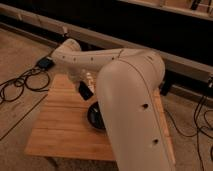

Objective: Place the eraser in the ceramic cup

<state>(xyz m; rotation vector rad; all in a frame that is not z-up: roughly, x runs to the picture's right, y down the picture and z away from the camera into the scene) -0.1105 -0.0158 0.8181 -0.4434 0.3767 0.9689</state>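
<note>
My white arm fills the middle and right of the camera view and reaches left over the wooden table. My gripper hangs below the arm's far end, above the table's back middle. It shows as a dark shape, and I cannot tell whether the black eraser is in it. The ceramic cup is hidden behind the arm. No eraser shows lying on the bare part of the table.
A wide black bowl sits on the table just below the gripper, half hidden by the arm. The gripper's pale fingers show beside the dark shape. Black cables and a small black box lie on the floor at left.
</note>
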